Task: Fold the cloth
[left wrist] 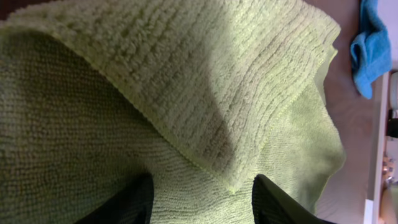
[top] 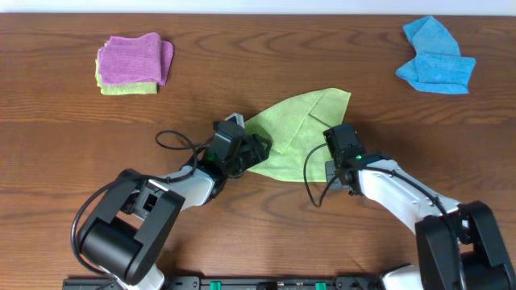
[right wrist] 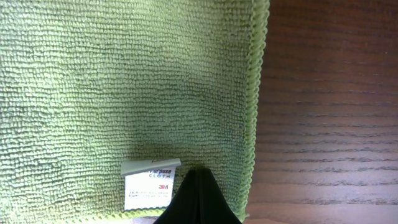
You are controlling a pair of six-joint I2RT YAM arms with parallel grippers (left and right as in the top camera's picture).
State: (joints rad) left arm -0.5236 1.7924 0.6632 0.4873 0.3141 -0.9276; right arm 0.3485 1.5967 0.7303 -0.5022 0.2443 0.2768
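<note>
Wooden table [top: 242,48] bears a partly folded lime-green cloth [top: 302,121]; left pincer [left wrist: 202,193] parted, right pincer [right wrist: 198,180] pinched together beside its tag [right wrist: 151,183].

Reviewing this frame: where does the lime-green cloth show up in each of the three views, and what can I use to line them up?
Overhead: the lime-green cloth lies near the table's centre, partly folded over.
Left wrist: it fills nearly the whole picture, with a folded layer on top.
Right wrist: it covers the left two thirds, with its white tag near the bottom.
Shared landmark: the wooden table, visible to the cloth's right in both wrist views.
</note>
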